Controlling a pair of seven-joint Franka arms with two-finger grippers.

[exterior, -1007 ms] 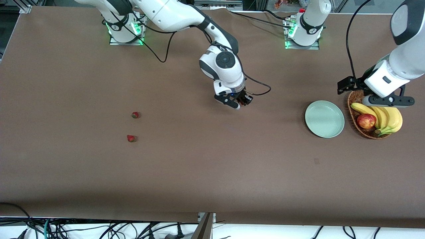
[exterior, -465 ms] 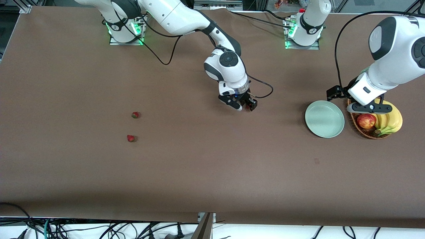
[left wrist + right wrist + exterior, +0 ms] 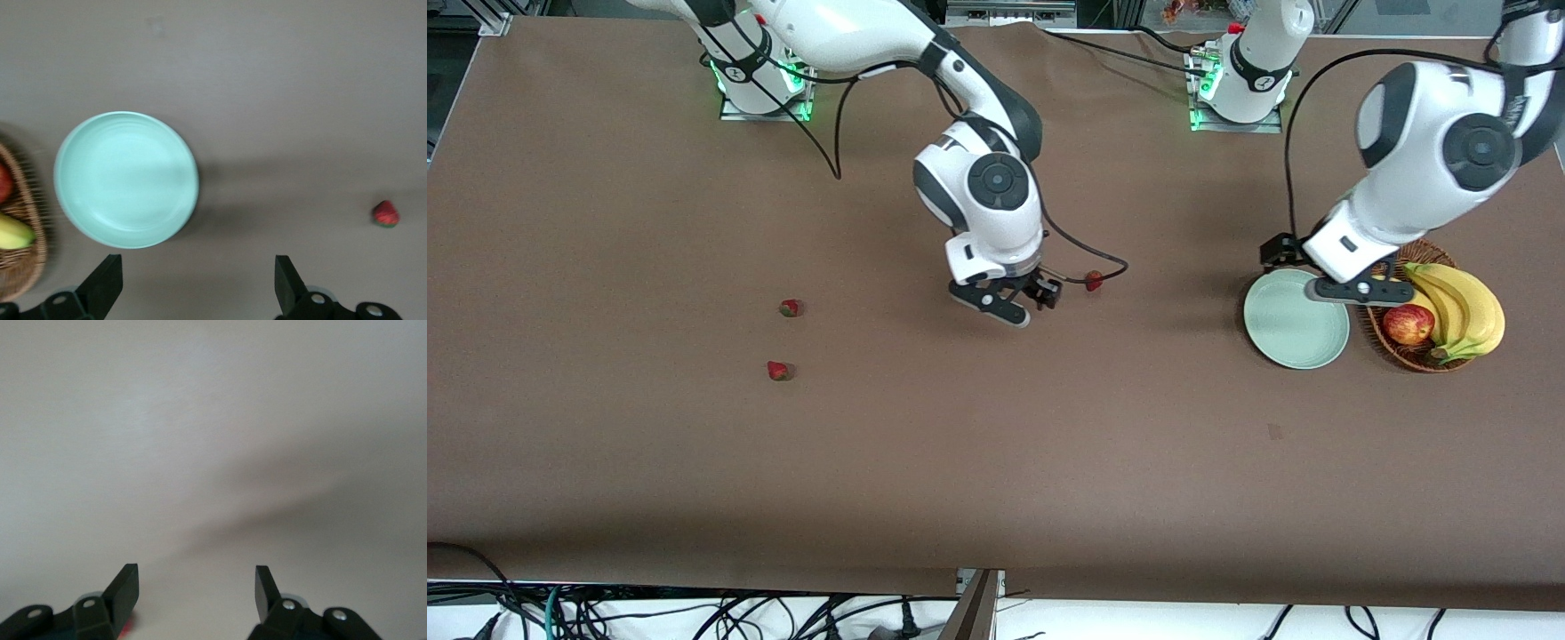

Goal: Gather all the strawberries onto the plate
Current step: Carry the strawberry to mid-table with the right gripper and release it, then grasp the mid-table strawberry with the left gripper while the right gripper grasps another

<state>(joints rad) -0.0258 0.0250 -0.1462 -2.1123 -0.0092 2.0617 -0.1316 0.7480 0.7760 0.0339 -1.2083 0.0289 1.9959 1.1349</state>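
One strawberry (image 3: 1093, 281) lies loose on the brown table, just beside my right gripper (image 3: 1021, 304) toward the left arm's end. That gripper is open and empty, its black fingers (image 3: 127, 585) spread over bare table. Two more strawberries (image 3: 790, 308) (image 3: 778, 371) lie close together toward the right arm's end. The mint-green plate (image 3: 1294, 342) is empty. My left gripper (image 3: 1352, 286) hangs open over the plate's rim next to the basket. In the left wrist view the plate (image 3: 127, 179) and the loose strawberry (image 3: 385, 213) both show, past the open left gripper (image 3: 197, 283).
A wicker basket (image 3: 1414, 356) with bananas (image 3: 1463, 302) and a red apple (image 3: 1408, 324) stands beside the plate, at the left arm's end. The right arm's black cable (image 3: 1080, 252) loops close to the loose strawberry.
My right gripper opened, left a strawberry on the table and drew back toward the right arm's end. My left gripper swung from over the basket to over the plate's rim.
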